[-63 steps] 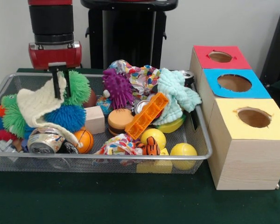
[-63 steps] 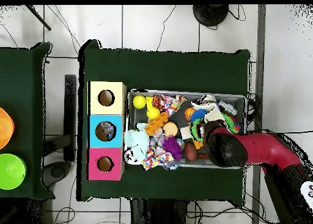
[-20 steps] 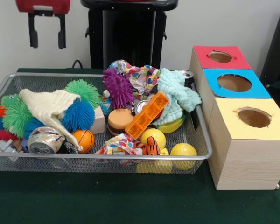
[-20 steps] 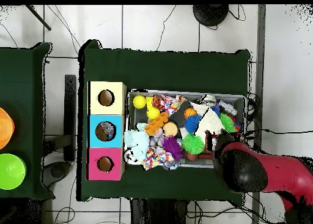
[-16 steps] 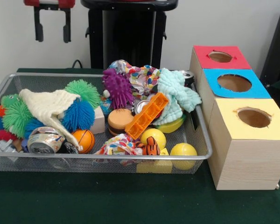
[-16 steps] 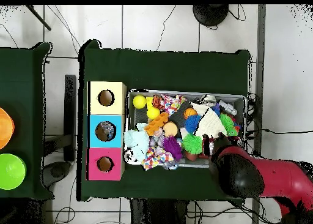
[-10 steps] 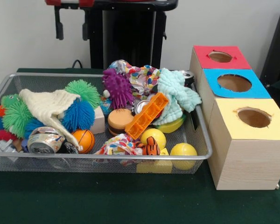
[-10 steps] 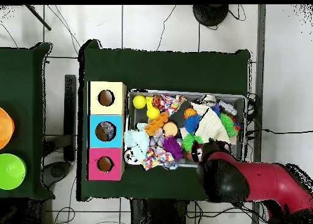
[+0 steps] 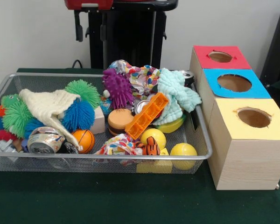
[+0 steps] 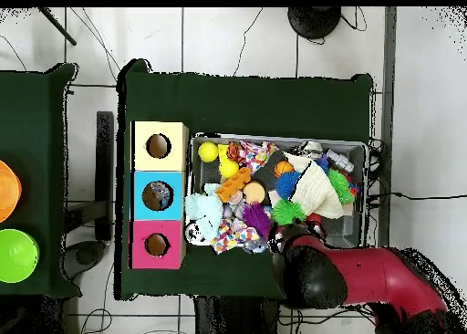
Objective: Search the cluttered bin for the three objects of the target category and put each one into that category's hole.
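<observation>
We see a silver mesh basket [image 9: 203, 140], a cream knit cloth [image 9: 49, 106], a purple spiky ball [image 9: 116, 87], an orange block [image 9: 147, 115], two yellow balls [image 9: 183, 151], and red, blue [image 9: 256, 91] and yellow box tops

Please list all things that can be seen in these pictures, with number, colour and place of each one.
bin: one, silver mesh, on the green table.
cream cloth: one, over the fuzzy balls at the picture's left.
fuzzy balls: several, green, blue, purple.
yellow balls: two, near the front rim.
silver can: one, front left corner.
orange block: one, tilted, middle.
boxes: three, red, blue, yellow tops, right of the bin.
holes: three, one in each box top.
gripper: one, black, open, raised behind the bin.
</observation>
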